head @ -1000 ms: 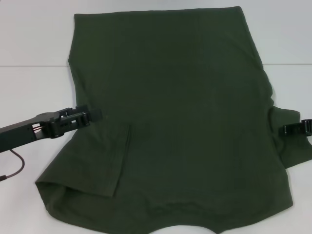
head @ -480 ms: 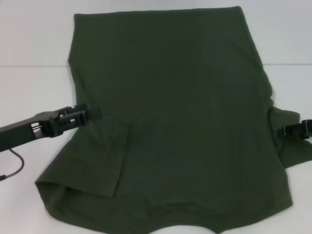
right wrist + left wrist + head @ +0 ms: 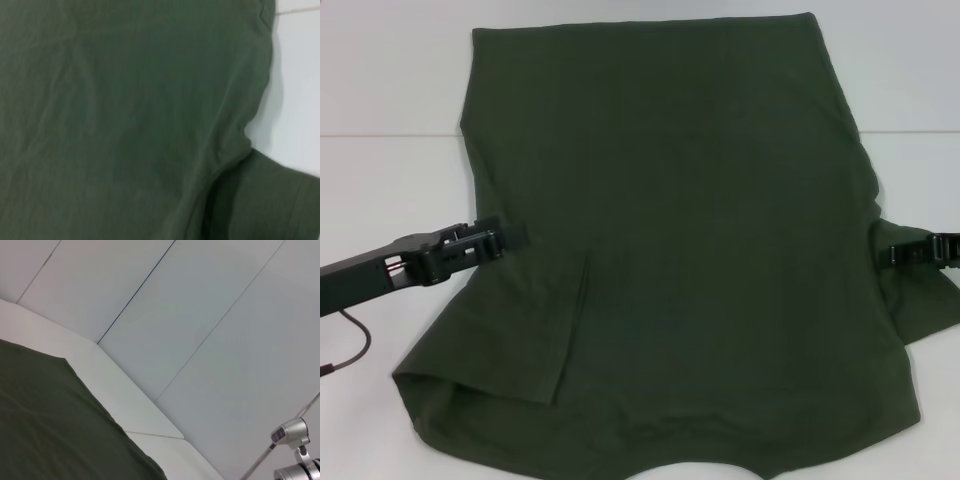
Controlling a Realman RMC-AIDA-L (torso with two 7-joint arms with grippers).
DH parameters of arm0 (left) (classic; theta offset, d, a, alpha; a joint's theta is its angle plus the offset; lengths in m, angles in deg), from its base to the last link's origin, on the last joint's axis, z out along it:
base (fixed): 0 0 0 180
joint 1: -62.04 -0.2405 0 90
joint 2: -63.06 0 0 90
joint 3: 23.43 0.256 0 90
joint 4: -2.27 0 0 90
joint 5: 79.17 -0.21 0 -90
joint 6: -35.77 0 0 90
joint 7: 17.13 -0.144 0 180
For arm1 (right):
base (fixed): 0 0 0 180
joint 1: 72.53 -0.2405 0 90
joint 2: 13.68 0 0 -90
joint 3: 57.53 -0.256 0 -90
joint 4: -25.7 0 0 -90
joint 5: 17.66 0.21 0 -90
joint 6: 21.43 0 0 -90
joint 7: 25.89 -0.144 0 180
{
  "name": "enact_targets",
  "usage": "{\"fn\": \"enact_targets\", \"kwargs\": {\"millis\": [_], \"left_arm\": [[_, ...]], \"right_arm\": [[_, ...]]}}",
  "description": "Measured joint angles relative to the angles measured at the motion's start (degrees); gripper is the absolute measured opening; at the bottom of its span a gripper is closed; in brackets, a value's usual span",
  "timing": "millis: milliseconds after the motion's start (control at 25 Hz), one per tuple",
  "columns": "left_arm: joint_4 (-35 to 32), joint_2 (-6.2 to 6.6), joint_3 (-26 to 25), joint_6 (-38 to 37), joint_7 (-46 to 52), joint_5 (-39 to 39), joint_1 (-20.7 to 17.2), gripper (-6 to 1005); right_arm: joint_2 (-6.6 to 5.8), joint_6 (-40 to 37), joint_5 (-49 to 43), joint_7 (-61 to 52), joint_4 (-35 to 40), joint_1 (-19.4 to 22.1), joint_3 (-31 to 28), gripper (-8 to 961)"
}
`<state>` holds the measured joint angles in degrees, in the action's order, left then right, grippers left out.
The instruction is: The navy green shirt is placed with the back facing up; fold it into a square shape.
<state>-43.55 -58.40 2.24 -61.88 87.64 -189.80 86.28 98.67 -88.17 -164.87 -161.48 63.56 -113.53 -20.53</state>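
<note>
Now | left hand point(image 3: 515, 236) at shirt point(image 3: 670, 230) edge | right hand point(image 3: 895, 254) over sleeve

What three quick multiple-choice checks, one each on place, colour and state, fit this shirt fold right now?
1. The left gripper sits at: A) the shirt's left edge B) the far hem C) off the table.
2. The navy green shirt looks: A) white B) dark olive green C) red.
3. The left sleeve is: A) spread outward B) folded onto the body C) cut off.

A: head view shows it at that edge. B: the cloth is olive throughout. B: it overlaps the body, while the right sleeve under the right gripper sticks out.
</note>
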Motion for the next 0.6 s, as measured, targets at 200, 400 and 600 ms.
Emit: {"fn": "enact_targets", "kwargs": {"millis": [200,400,600], "left_arm": [[0.0,0.00,0.0,0.0,0.0,0.0,-0.1,829],[0.0,0.00,0.0,0.0,0.0,0.1,-0.2,829],[0.0,-0.09,0.0,-0.1,0.0,0.1,-0.2,830]], "right_arm": [[0.21,0.1,-0.6,-0.6,-0.1,-0.2,0.7,849],[0.23,0.2,-0.8,-1.1,-0.2,-0.2,0.8,849],[0.23,0.6,-0.8,-1.1,-0.3,-0.1,0.8,756]]}}
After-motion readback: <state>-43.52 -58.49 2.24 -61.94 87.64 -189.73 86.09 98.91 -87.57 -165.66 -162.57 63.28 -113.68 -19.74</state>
